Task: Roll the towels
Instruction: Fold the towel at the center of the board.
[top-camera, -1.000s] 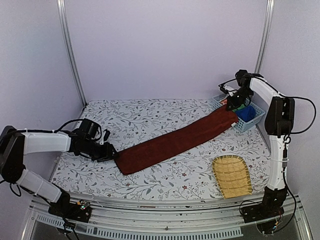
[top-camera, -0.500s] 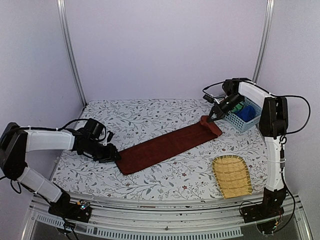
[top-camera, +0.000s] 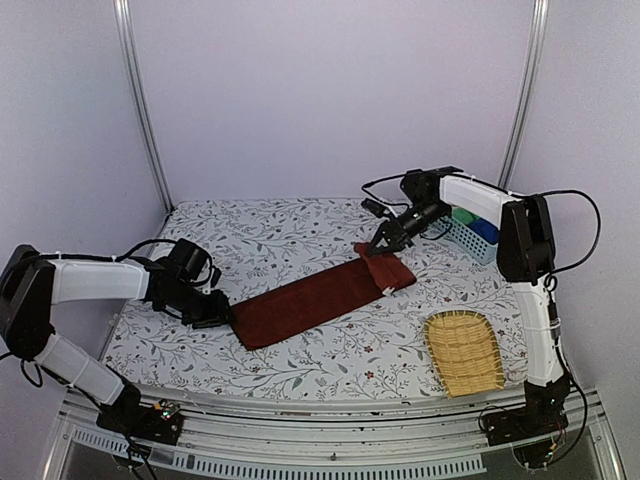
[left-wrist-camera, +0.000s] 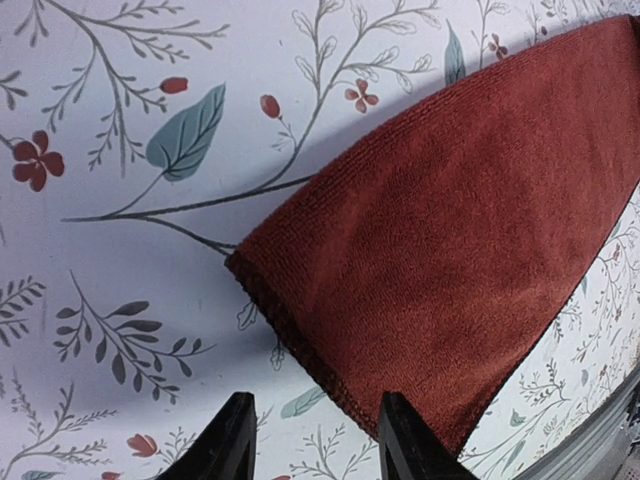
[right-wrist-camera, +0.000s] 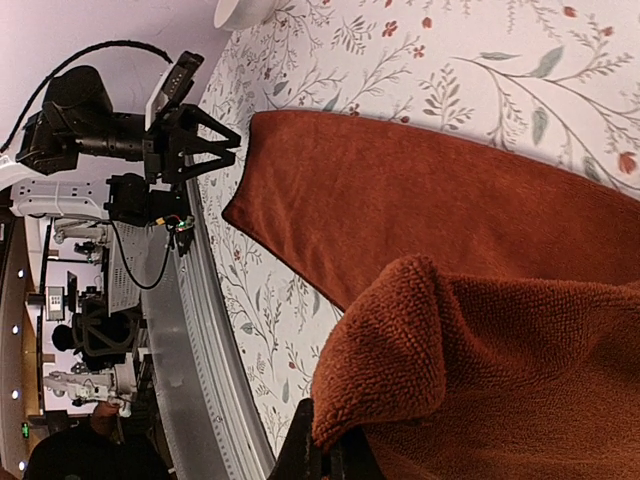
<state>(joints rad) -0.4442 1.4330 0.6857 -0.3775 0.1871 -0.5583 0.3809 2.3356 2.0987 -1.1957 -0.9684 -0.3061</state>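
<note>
Presently, largest first, each placed from the wicker tray:

1. Floral table cover (top-camera: 300, 230), one. Lies under the tray and everything else.
2. Reddish-brown towel (top-camera: 310, 300), one. A flat strip left of the tray, its long axis running diagonally from a near-left end to a far end just beyond the tray's far-left corner. That far end is doubled back over the strip.
3. Wicker tray (top-camera: 463, 350), one. Nothing in it.
4. Blue plastic basket (top-camera: 478, 250), one. Beyond the tray, at the far right.
5. Royal blue towel (top-camera: 486, 231), one. Bundled in that basket.
6. Green cloth (top-camera: 463, 214), one. In the basket beside it.
7. Right gripper (top-camera: 383, 243), one. Beyond and left of the tray, clenched on the brown towel's folded end, so a roll would likely run down the long axis, away from the tray.
8. Left gripper (top-camera: 218, 308), one. Far left of the tray at the strip's near end, jaws parted and grasping nothing, with the towel's corner just ahead of them.
</note>
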